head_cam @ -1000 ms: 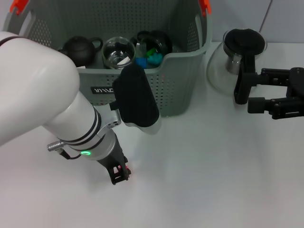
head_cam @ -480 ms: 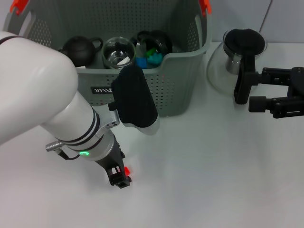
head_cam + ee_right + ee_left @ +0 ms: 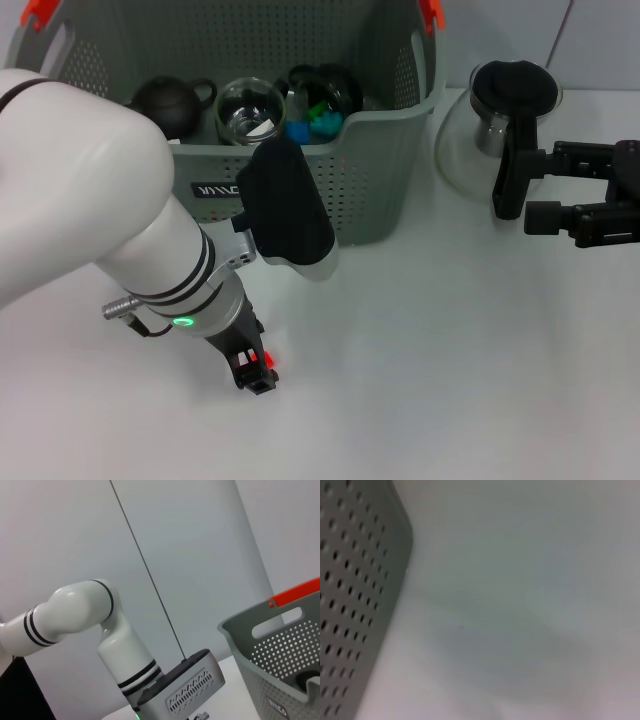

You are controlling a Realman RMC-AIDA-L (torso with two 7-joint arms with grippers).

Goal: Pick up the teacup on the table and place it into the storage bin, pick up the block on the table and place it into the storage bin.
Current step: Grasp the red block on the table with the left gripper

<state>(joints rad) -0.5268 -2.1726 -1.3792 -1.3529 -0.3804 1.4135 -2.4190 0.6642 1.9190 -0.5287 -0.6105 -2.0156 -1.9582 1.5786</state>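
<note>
**Left tool low over a small red block in front of the bin**

The left tool (image 3: 255,372) is down at the white worktop (image 3: 450,380), just in front of the large grey perforated plastic storage bin (image 3: 370,190). A small red block (image 3: 267,360) shows right at the black tool tips (only a sliver of it is visible), and whether the tips are pressed onto it or merely beside it cannot be told. The white left arm (image 3: 90,220) with its black wrist housing fills the left of the head view, covering part of the bin's front wall.

Inside the bin lie a dark round teapot (image 3: 165,105), a clear glass cup (image 3: 250,108), a black-rimmed item (image 3: 335,88) and a few blue and green pieces (image 3: 312,122). Orange clips (image 3: 432,12) sit on the bin's rim. No teacup is seen on the worktop.

The right tool (image 3: 512,195) hangs off to the right, its 2 black fingers spread apart with nothing between them, just in front of a round glass pot with a black lid (image 3: 500,110) that stands beside the bin

The left wrist view shows only the bin's perforated wall (image 3: 350,605) and bare worktop (image 3: 520,580)
</note>
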